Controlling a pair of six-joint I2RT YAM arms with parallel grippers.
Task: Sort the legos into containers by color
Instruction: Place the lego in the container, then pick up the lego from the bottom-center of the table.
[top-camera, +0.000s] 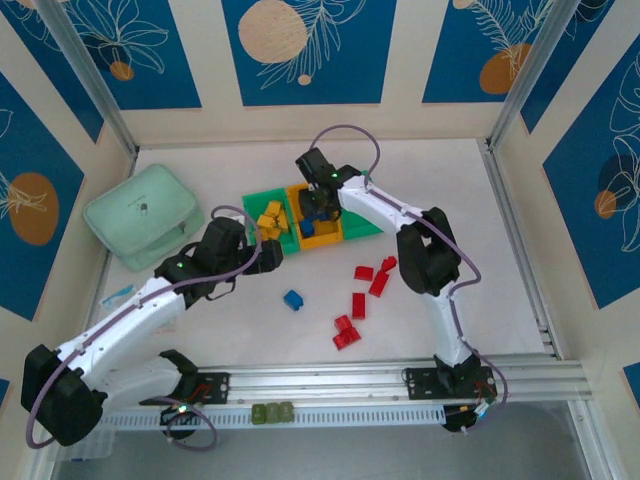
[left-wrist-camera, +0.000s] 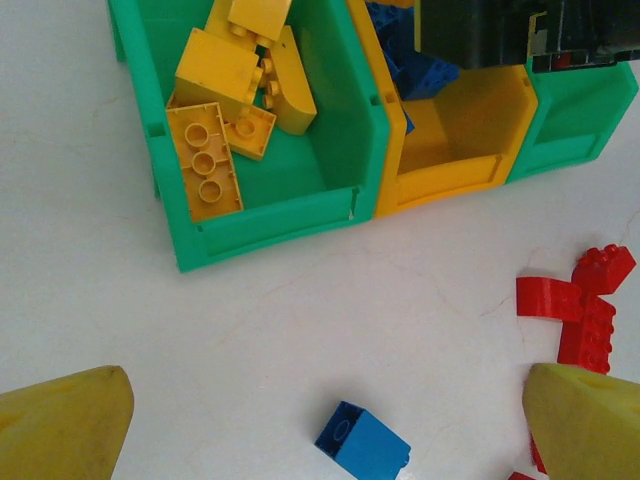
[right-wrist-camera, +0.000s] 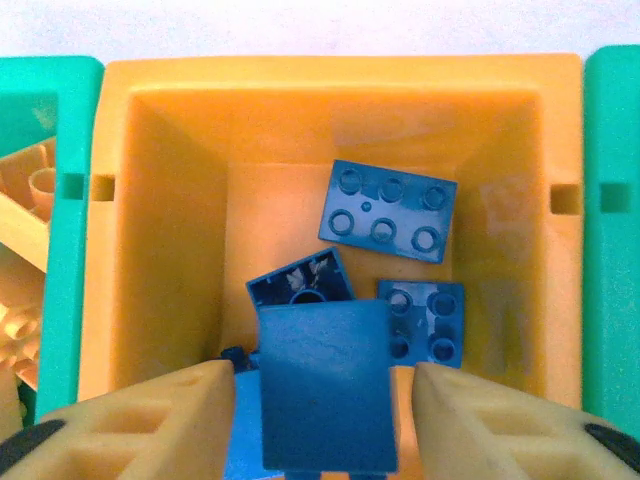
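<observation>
Bricks are hard moulded plastic: light, stiff, smooth-sided. I'd expect them to slip if pinched on a corner. Best hold is probably the flat opposite side walls, jaws square, not across the studs.

The right gripper (right-wrist-camera: 320, 375) is over the orange bin (right-wrist-camera: 150, 200), middle of the row. Jaws are part-open with a blue brick (right-wrist-camera: 325, 385) between them and a gap each side, so not clamped as far as I can see. Can't tell if it rests on the pile. More blue bricks (right-wrist-camera: 388, 210) lie in the bin below.

The left gripper (left-wrist-camera: 325, 375) has jaws wide, holding nothing, above the table just near of the bins. A loose blue brick (left-wrist-camera: 362, 445) lies below it, skewed to the fingers. The wrist likely needs a turn before closing.

The left green bin (left-wrist-camera: 270, 215) holds the yellow bricks (left-wrist-camera: 215, 75). The right green bin (left-wrist-camera: 580, 130) is partly under the arm, contents unclear. The red bricks (top-camera: 358, 305) are scattered near-right of the bins, some touching, so picks there are crowded.

The table (top-camera: 250, 340) is white, flat and smooth, so bricks may skid if nudged. The mint pouch (top-camera: 140, 215) sits far left, well apart. Patterned wall panels close in the cell.
</observation>
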